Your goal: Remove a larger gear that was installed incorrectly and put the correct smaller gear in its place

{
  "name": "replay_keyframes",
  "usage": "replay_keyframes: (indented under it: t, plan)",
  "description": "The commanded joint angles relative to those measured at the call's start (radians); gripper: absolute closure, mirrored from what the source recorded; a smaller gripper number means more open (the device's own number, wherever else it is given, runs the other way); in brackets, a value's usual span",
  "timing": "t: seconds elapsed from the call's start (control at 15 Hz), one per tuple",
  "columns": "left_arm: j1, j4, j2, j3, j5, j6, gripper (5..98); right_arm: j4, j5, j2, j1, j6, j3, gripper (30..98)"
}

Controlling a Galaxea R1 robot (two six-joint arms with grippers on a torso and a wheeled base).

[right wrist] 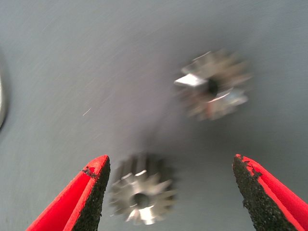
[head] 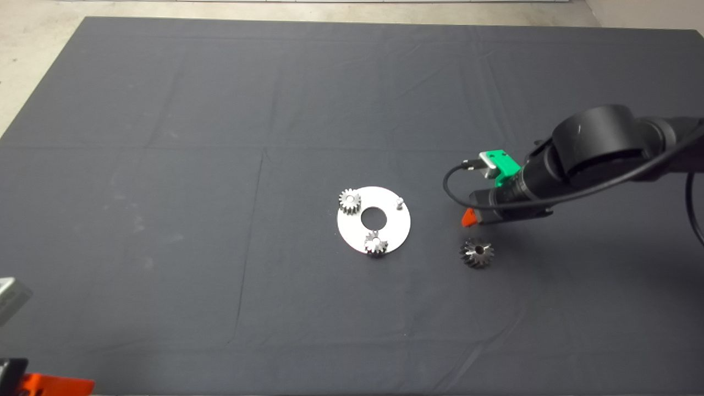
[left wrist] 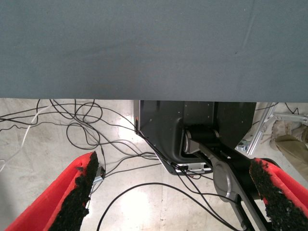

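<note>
Right gripper (right wrist: 171, 192), jaws released, hovers over the small gear (right wrist: 142, 195) to straddle it; large gear (right wrist: 211, 86) lies beside. Left gripper (left wrist: 175, 192) waits parked, jaws released.

A dark mat (head: 220, 110) covers nearly all the table — creased in long lines, with faint pale smudges on its left part. Beyond the mat's far edge and its far-left corner lies pale concrete floor (head: 33, 44). Past the mat's edge in the left wrist view, loose black cables (left wrist: 86, 130) trail across that light, glossy floor.
</note>
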Motion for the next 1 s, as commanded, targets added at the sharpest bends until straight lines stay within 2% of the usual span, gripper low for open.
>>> replay_keyframes:
  t: [0.0,0.13,0.27,0.53,0.73,0.93]
  plan:
    - [0.000,0.002,-0.006,0.014,0.005,-0.004,24.2,0.280,-0.094,0.033,0.167,-0.038,-0.156,61.1]
    - [0.000,0.002,-0.006,0.015,0.005,-0.004,24.2,0.379,-0.091,0.045,0.179,-0.068,-0.201,61.1]
    - [0.000,0.002,-0.004,0.015,0.002,-0.004,24.2,0.396,-0.091,0.060,0.178,-0.078,-0.220,61.1]
    - [0.000,0.002,-0.003,0.015,0.000,-0.004,24.2,0.388,-0.092,0.073,0.147,-0.109,-0.295,61.1]
    - [0.000,0.002,-0.003,0.015,0.000,-0.004,24.2,0.328,-0.095,0.107,0.104,-0.136,-0.346,61.1]
    - [0.000,0.002,-0.004,0.015,0.000,-0.004,24.2,0.305,-0.095,0.114,0.080,-0.160,-0.382,61.1]
